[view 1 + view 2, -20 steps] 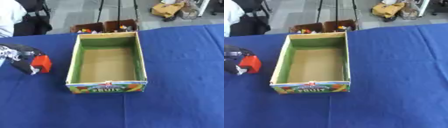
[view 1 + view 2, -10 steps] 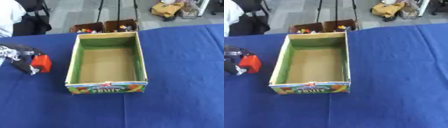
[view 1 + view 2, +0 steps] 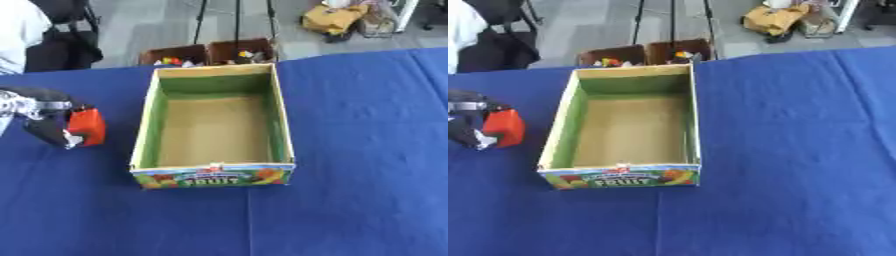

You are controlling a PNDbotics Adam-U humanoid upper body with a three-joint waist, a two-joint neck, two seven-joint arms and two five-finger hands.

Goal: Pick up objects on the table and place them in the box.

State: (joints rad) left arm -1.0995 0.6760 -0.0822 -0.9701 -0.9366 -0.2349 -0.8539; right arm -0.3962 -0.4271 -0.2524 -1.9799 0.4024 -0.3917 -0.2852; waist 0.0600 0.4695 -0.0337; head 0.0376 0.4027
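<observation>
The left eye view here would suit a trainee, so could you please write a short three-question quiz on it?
1. True or false: the fruit box holds something.
2. Which hand holds the orange-red object? A) left B) right
3. Fill in: the object is to the box's ____ side, outside it.

Key
1. False: only its bare cardboard floor shows.
2. A: the left hand is curled round it; the right hand shows in no view.
3. Left, over the blue tablecloth.

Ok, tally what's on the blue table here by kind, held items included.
Cardboard box: 1, open-topped and empty
Orange-red object: 1, held in the left hand, left of the box
Total: 2
</observation>
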